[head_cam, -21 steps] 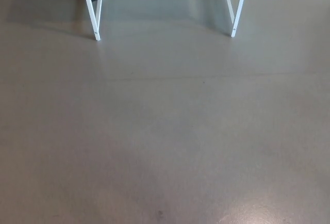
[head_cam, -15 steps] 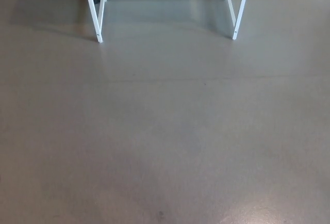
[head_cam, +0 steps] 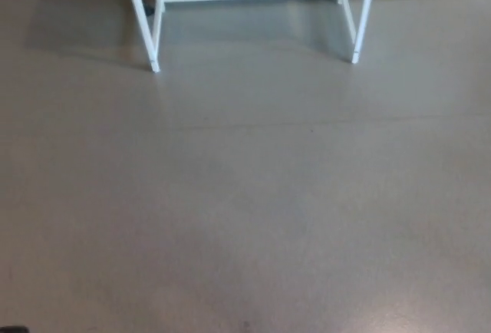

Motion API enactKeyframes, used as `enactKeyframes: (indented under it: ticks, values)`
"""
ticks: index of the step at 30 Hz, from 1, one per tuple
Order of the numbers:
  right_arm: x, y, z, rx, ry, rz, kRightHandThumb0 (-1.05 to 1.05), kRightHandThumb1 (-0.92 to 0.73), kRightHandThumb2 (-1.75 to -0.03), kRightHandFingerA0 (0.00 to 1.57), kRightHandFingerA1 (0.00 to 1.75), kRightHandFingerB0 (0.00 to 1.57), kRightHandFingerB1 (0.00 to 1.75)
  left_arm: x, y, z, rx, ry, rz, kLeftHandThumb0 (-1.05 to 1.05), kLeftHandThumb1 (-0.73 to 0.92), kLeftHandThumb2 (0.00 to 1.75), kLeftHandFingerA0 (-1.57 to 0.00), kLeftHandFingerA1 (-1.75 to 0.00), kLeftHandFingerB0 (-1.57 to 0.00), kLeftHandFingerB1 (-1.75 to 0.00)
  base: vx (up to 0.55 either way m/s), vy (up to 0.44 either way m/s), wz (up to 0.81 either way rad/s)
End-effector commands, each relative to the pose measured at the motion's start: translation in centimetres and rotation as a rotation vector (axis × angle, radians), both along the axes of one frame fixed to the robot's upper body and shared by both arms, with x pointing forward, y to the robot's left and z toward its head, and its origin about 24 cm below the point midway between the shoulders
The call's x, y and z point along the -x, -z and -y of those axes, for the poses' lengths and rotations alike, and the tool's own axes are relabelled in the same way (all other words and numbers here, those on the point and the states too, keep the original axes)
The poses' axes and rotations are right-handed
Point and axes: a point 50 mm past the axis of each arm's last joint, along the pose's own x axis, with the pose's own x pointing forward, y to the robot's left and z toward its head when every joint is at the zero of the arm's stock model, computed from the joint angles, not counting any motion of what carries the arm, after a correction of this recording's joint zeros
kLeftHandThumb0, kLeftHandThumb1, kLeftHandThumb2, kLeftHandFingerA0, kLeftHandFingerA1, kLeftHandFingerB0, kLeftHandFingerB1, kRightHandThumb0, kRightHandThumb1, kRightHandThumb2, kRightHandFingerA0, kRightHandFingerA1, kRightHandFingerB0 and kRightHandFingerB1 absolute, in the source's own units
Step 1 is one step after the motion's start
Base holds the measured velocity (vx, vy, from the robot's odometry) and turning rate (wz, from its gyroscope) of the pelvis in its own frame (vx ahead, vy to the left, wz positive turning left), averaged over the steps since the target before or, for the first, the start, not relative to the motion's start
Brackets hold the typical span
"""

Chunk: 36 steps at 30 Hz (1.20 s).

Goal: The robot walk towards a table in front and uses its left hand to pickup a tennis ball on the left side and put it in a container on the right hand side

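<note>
1. Neither the left hand nor the right hand shows in the head view. Whether their fingers are apart or closed, and whether they hold or touch anything, cannot be told. A dark sliver at the bottom left corner is too small to identify.
2. With no hand to measure from, places can only be given from the robot. Bare grey floor (head_cam: 245,195) fills the stretch directly ahead of it.
3. Beyond the floor, at the top edge, stand the white legs of the desk (head_cam: 146,26), one set to the robot's left and one to its right. The desk's top is cut off.
4. The tennis ball and the container are not visible. Presumably they sit on the unseen top.
5. By my judgement the task is at the walking approach. Reaching the desk, grasping the ball and carrying it to the container all remain.
</note>
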Motion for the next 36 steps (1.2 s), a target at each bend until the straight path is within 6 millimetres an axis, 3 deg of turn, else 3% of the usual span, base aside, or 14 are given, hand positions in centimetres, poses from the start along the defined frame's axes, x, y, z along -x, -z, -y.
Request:
enactKeyframes:
  ticks: [1,10,15,17,18,21,22,23,24,36]
  values:
    - [-0.13,-0.27,0.31,0.013,0.001,0.017,-0.72,-0.31,-0.7,0.6,0.53,0.49,0.47,0.02,-0.39,-0.49,-0.02,0.018,0.011,-0.17,0.3,0.49,-0.68,-0.64,-0.6,-0.58,0.0,0.0,0.0]
    - [-0.47,-0.38,0.34,0.019,-0.004,0.025,-0.74,-0.31,-0.71,0.61,0.53,0.49,0.47,-0.47,-0.42,-0.41,-0.002,0.004,0.021,-0.12,0.3,0.49,-0.67,-0.66,-0.61,-0.59,0.11,0.232,0.02]
    - [-0.65,-0.49,0.3,0.021,-0.013,0.037,-0.73,-0.31,-0.71,0.62,0.54,0.46,0.46,-0.78,-0.47,-0.37,-0.016,0.01,0.024,-0.2,0.26,0.52,-0.72,-0.68,-0.62,-0.61,0.19,0.116,0.01]
    - [-0.65,-0.46,0.28,0.022,-0.014,0.036,-0.74,-0.31,-0.71,0.63,0.54,0.47,0.46,-0.76,-0.52,-0.4,-0.024,0.021,0.025,-0.21,0.26,0.52,-0.71,-0.68,-0.62,-0.61,0.2,-0.019,0.12]
    - [-0.64,-0.46,0.29,0.023,-0.014,0.036,-0.71,-0.38,-0.53,0.66,0.48,0.52,0.41,-0.75,-0.52,-0.39,-0.025,0.024,0.026,-0.21,0.26,0.52,-0.71,-0.68,-0.62,-0.62,0.19,-0.048,0.09]
    - [-0.66,-0.43,0.22,0.026,-0.013,0.035,-0.69,-0.38,-0.53,0.66,0.48,0.52,0.41,-0.74,-0.54,-0.42,-0.029,0.03,0.026,-0.16,0.29,0.49,-0.72,-0.65,-0.65,-0.59,0.23,-0.121,0.1]
    - [-0.66,-0.43,0.21,0.028,-0.013,0.036,-0.72,-0.32,-0.71,0.63,0.54,0.46,0.46,-0.74,-0.54,-0.43,-0.03,0.03,0.025,-0.22,0.26,0.53,-0.73,-0.68,-0.63,-0.61,0.17,-0.222,0.08]
    - [-0.66,-0.44,0.2,0.03,-0.014,0.037,-0.72,-0.32,-0.71,0.63,0.54,0.46,0.46,-0.74,-0.53,-0.43,-0.031,0.03,0.025,-0.22,0.26,0.53,-0.73,-0.68,-0.63,-0.61,0.27,-0.216,0.34]
    - [-0.73,-0.46,0.19,0.033,-0.018,0.038,-0.7,-0.38,-0.54,0.66,0.49,0.53,0.41,-0.82,-0.56,-0.43,-0.033,0.032,0.026,-0.23,0.25,0.53,-0.75,-0.67,-0.64,-0.62,0.27,-0.288,-0.28]
    - [-0.9,-0.43,0.14,0.047,-0.026,0.032,-0.69,-0.39,-0.54,0.67,0.49,0.53,0.41,-0.7,-0.58,-0.45,-0.033,0.036,0.024,-0.17,0.29,0.48,-0.76,-0.64,-0.65,-0.58,0.23,-0.076,-0.01]
